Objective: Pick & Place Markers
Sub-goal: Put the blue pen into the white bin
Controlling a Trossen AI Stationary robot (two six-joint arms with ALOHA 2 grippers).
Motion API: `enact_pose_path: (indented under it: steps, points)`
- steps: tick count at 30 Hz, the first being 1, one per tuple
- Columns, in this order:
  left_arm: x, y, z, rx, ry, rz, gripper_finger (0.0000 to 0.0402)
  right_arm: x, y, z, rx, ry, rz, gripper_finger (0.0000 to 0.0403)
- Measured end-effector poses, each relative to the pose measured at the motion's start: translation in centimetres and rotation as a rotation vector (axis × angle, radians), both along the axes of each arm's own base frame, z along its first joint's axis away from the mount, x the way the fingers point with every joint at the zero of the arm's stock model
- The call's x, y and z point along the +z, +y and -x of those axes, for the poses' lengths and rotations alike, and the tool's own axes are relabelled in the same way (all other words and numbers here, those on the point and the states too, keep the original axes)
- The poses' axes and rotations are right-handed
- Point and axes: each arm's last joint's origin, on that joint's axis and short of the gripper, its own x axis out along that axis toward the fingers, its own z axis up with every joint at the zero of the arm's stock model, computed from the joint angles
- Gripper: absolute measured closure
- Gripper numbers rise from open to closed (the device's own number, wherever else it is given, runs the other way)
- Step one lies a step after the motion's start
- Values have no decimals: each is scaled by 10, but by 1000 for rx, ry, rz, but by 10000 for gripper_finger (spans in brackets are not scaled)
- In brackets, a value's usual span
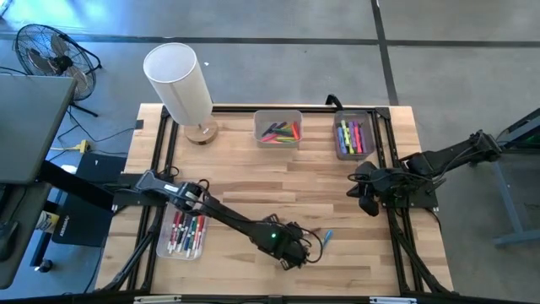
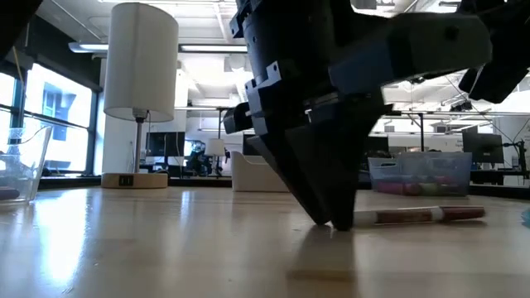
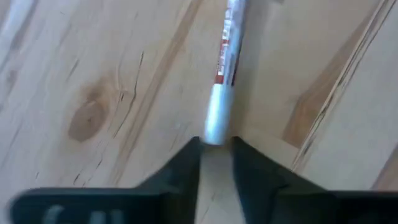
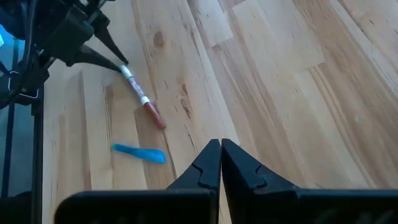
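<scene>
A marker [image 4: 140, 93] with a white barrel and a red cap lies flat on the wood near the table's near edge, right of the middle. My left gripper [image 3: 216, 146] reaches down to its white end, fingers closing in on it; the low view shows the left gripper [image 2: 335, 222] at the table top with the marker [image 2: 418, 216] stretching away from it. A short blue marker [image 4: 140, 153] lies just beyond. My right gripper [image 4: 221, 155] is shut and hovers over bare wood at the table's right side [image 1: 367, 198]. More markers fill the bins. My left gripper is about to pinch the marker's white end [image 3: 216, 127] between its two fingertips [image 3: 186, 155], only at their free ends. The fingers slant down from above, roughly in line with the marker's length. The marker lies flat on the table, its red cap end [image 4: 155, 118] pointing away from the gripper.
A clear bin of markers [image 1: 181, 232] sits at the near left, two more bins [image 1: 278, 128] [image 1: 354, 135] at the far edge. A white lamp [image 1: 181, 84] stands at the far left. Bare wood lies between the two arms.
</scene>
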Motion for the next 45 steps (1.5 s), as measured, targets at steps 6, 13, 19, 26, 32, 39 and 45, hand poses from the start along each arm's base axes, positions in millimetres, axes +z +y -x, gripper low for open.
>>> enact_pose_path:
  steps: [6, 13, 19, 26, 32, 39, 45]
  points:
    - [3, -2, -3, -67, -5, 20, 390, 0, 0, 0, -3, -2, 3, 401]
    - [23, -1, -5, -122, 21, -13, 398, 0, 0, 0, -10, -9, 9, 400]
    - [40, 9, -7, -100, 52, -28, 398, 0, 0, 0, -7, -9, 12, 401]
    - [63, 38, -29, -25, -95, 2, 397, 0, 0, -1, -2, -9, 17, 401]
    - [73, 56, -52, -160, -226, 108, 396, 0, 0, -1, 3, -9, 12, 399]
    - [78, 71, -65, -304, -298, 207, 395, 0, 0, -1, 6, -5, -4, 401]
    - [79, 91, -71, -364, -310, 183, 339, 0, 0, -1, -8, -7, -4, 401]
